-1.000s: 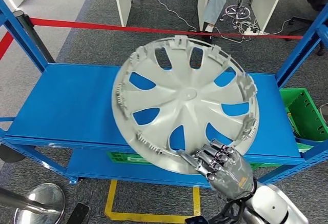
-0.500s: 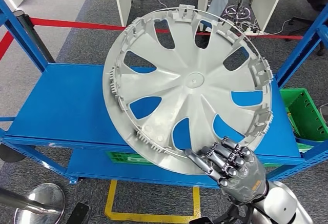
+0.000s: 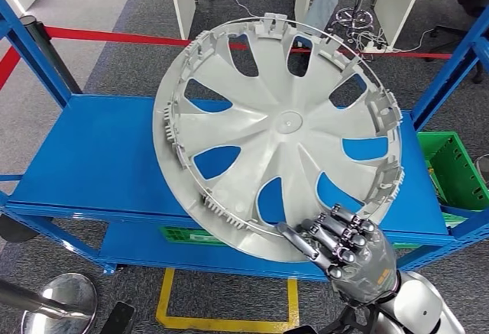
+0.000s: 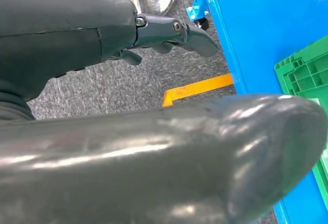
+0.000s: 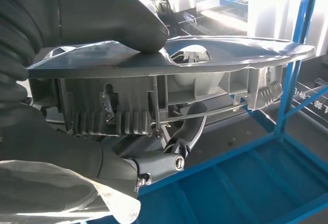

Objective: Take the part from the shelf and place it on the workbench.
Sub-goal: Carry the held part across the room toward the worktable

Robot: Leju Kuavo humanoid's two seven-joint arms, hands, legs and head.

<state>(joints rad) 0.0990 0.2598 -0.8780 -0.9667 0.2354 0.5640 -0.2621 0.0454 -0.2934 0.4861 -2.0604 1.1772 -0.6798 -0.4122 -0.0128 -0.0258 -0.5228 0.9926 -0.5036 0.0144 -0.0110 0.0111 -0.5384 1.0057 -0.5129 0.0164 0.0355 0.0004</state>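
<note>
hubcap [image 5: 174,62] rim in right hand [image 5: 116,106]

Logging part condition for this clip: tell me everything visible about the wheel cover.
The wheel cover is a large round silver-grey disc, apparently plastic, with broad spokes and cut-out windows between them, a small hub at the centre, and clips and ribbed tabs round its rim. Its inner side faces the head camera. It is lifted and tilted above the blue shelf, held at its near rim by the right hand, thumb on one face, fingers on the other.

Part [image 3: 276,131] above shelf [image 3: 98,158]
</note>
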